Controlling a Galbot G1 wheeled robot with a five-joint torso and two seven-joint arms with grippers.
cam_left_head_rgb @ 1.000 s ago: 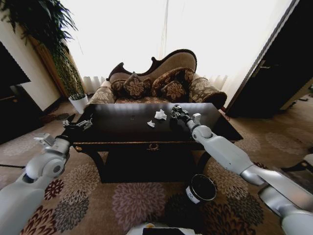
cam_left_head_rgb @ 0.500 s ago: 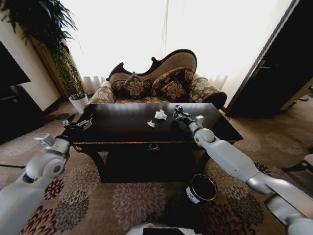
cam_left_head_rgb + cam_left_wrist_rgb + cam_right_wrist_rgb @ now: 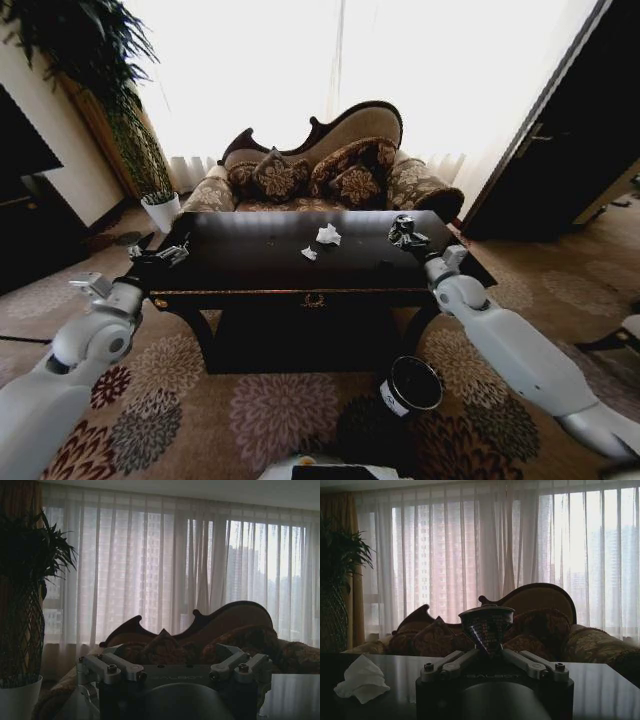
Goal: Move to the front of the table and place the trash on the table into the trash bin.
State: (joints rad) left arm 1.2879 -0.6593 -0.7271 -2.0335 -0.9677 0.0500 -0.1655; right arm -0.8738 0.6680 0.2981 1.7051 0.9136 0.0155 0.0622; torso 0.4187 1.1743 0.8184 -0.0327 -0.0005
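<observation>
Glossy black table before patterned sofa; paper wads mid-top. Right gripper near right edge, clamped on dark shiny piece. Left gripper at left corner, fingers wide open. Trash bin on carpet.

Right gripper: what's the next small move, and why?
Probably carry it back and down toward the trash bin. The right gripper is shut on the dark shiny piece, over the table's right end; the bin sits on the carpet, nearer the robot.
</observation>
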